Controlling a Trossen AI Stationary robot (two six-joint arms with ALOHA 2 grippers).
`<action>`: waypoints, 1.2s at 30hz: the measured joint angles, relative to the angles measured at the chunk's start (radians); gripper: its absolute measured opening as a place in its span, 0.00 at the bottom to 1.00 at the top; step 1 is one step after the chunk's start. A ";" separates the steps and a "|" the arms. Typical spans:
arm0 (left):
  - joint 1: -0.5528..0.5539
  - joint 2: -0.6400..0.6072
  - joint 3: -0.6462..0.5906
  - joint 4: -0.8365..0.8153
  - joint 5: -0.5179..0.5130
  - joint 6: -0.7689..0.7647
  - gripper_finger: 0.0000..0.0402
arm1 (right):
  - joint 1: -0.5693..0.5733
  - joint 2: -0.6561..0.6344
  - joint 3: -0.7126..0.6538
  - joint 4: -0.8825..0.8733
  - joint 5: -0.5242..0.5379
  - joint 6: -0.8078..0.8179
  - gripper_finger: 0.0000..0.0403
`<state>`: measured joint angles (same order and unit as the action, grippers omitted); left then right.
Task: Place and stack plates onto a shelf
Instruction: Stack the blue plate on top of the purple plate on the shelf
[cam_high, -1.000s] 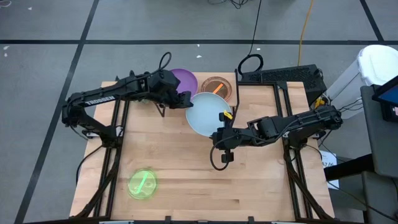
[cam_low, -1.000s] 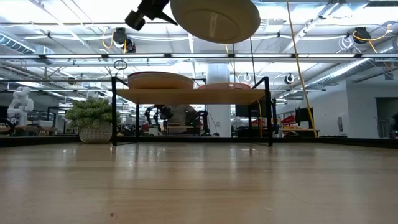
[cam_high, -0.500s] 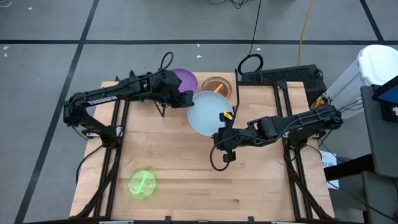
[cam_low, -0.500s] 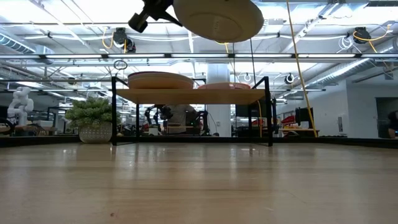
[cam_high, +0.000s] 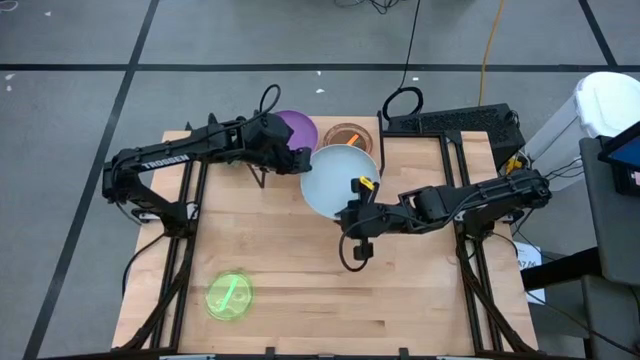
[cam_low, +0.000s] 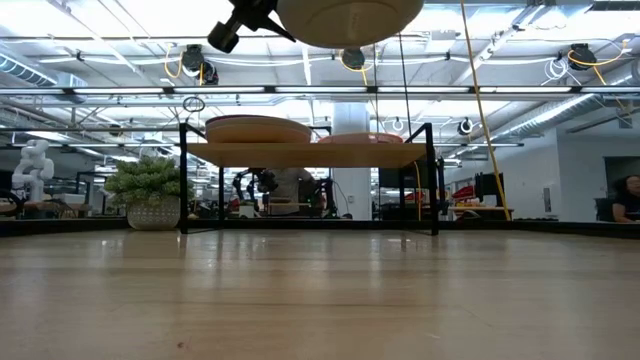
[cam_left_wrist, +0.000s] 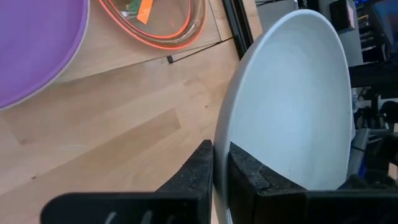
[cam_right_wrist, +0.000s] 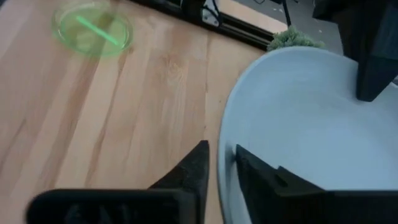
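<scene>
The grey-blue plate (cam_high: 338, 178) hangs in the air in front of the shelf (cam_low: 305, 152); the low view shows its underside (cam_low: 345, 14). My left gripper (cam_high: 301, 160) is shut on its left rim. My right gripper (cam_high: 351, 212) is open at the near right rim, one finger on each side of the edge (cam_right_wrist: 222, 163). The purple plate (cam_high: 298, 127) and the orange plate (cam_high: 347, 137) lie flat on the shelf. The green plate (cam_high: 229, 296) rests on the table near its near left corner. My left gripper pinches the grey-blue plate's rim (cam_left_wrist: 221, 163) on its left side between the two fingers (cam_left_wrist: 200, 169). The fingers come in at a slant from the table's left. The plate is lifted clear of the table and sits close to level.
The shelf stands at the table's far edge on thin dark legs (cam_low: 184, 180). A potted plant (cam_low: 150, 195) shows beyond the table on the left of the low view. Bare wooden tabletop (cam_high: 300, 280) lies between the green plate and the arms.
My right gripper has started to open at the plate's near right rim. The plate, held by my left gripper, has risen a little and shifted slightly toward the shelf.
</scene>
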<state>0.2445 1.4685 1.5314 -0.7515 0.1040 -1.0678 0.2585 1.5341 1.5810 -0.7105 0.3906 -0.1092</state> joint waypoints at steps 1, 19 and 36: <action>0.000 0.000 0.000 0.002 0.000 -0.001 0.07 | 0.000 0.000 0.000 0.008 -0.001 0.011 0.19; 0.003 -0.003 0.000 0.070 0.029 0.004 0.06 | -0.002 -0.009 -0.001 0.289 -0.055 0.303 0.51; 0.028 -0.006 0.002 0.082 0.027 0.031 0.06 | 0.001 -0.019 -0.002 0.694 0.026 0.284 0.56</action>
<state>0.2730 1.4630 1.5333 -0.6692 0.1313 -1.0367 0.2595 1.5155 1.5795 -0.0161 0.4166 0.1745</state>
